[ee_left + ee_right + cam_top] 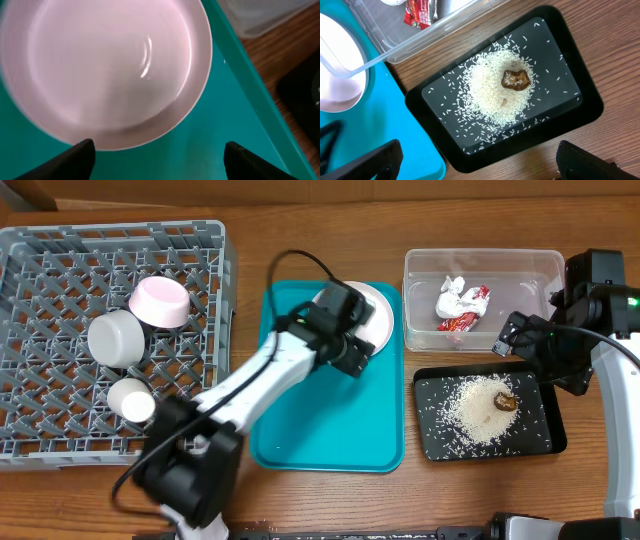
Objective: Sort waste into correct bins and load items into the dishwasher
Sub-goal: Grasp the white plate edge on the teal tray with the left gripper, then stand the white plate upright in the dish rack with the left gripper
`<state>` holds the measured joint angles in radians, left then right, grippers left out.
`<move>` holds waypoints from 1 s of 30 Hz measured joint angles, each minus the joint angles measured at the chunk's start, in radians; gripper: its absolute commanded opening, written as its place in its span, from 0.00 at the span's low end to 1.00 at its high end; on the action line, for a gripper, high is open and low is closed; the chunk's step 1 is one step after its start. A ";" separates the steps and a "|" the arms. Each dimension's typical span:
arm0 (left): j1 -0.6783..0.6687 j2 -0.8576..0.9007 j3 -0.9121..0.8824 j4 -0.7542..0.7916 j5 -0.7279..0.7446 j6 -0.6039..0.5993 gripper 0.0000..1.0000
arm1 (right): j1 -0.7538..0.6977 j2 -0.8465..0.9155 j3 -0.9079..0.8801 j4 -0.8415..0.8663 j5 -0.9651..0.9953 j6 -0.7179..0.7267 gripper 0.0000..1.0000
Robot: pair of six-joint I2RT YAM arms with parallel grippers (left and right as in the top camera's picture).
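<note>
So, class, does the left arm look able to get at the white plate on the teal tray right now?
Probably yes: the left gripper hangs open at the near rim of the plate, and nothing on the teal tray lies between them.

Bright, even light; glare streak on the plate (105,70); soft blur across the left wrist view.

Mock kitchen station in robot lab: wooden table (450,500), grey dish rack (40,300), teal tray (330,430), cabled robot arm (260,375).
</note>
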<state>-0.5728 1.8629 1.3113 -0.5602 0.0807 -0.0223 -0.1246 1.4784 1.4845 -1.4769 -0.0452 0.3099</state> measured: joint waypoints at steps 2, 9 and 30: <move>-0.018 0.060 0.000 0.014 -0.004 0.006 0.84 | 0.000 0.000 0.000 0.000 0.000 0.000 1.00; -0.027 0.127 0.000 -0.081 -0.069 0.032 0.33 | 0.000 0.000 0.000 0.000 0.000 0.000 1.00; 0.069 -0.083 0.302 -0.370 -0.075 -0.069 0.04 | 0.000 0.000 0.000 -0.001 0.000 0.000 1.00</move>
<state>-0.5037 1.7798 1.6135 -0.9298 0.0055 -0.0914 -0.1246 1.4784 1.4845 -1.4780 -0.0452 0.3096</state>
